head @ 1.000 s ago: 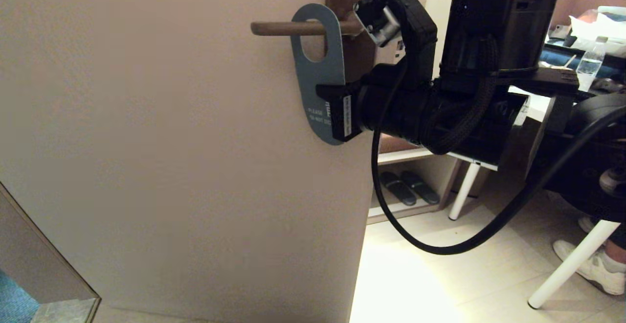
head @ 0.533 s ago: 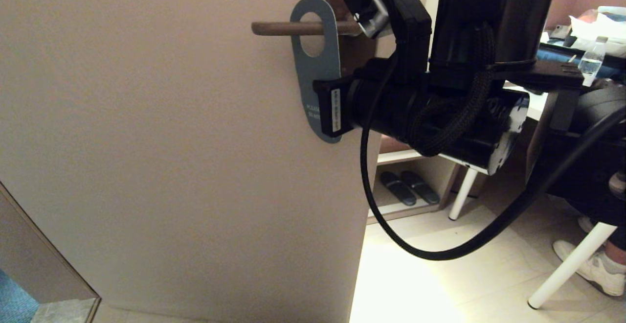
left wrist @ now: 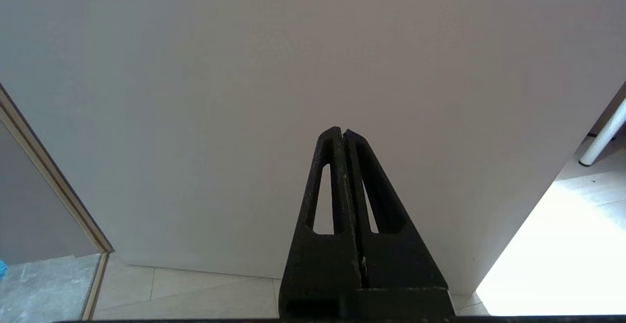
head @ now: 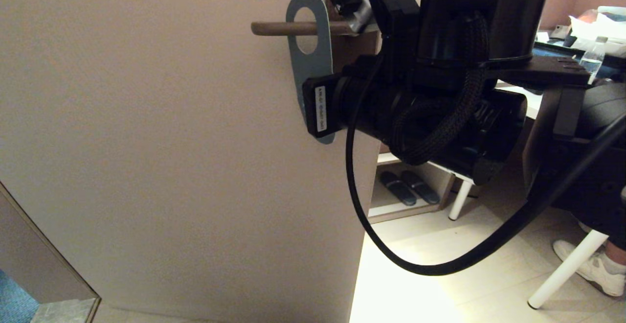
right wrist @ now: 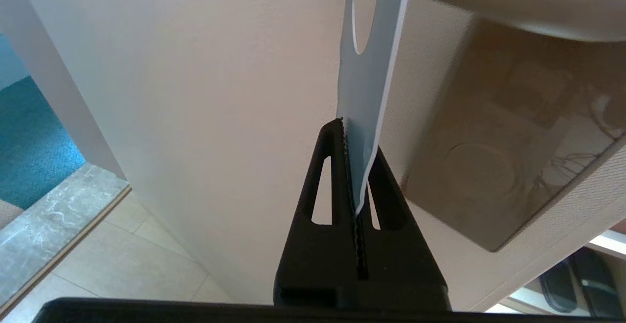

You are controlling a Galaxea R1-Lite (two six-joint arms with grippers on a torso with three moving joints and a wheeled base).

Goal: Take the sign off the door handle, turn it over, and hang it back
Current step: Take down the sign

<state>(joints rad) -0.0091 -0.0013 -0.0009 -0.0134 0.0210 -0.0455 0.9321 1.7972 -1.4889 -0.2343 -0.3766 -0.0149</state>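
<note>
Right gripper (right wrist: 353,166) clamped on the lower end of the sign (head: 308,63), fingers (right wrist: 327,176) pressed flat against both faces of the card. Sign hung by its big hole on the door handle (head: 274,28), blue face turned outward, roughly midway along the brown lever against the pale door (head: 146,142). Brown backplate (head: 354,51) mostly hidden behind the wrist. Seen edge-on from the right wrist: thin, flat, stiff enough to stand straight up out of the pinch without drooping. Probably very light, smooth-faced, so likely to swivel or slip in a narrow grip once free of the lever. Best hold judged to be the solid lower half, well below the hole, leaving the opening clear to slide toward the lever's free end. Gentle handling advised near the thin band around the hole, the likeliest spot to bend or crease if snagged on the handle. Left gripper (left wrist: 345,139) idle, fingers closed on nothing, pointed at the lower part of the door. Slippers (head: 408,188) on a low shelf beyond the door's edge.
</note>
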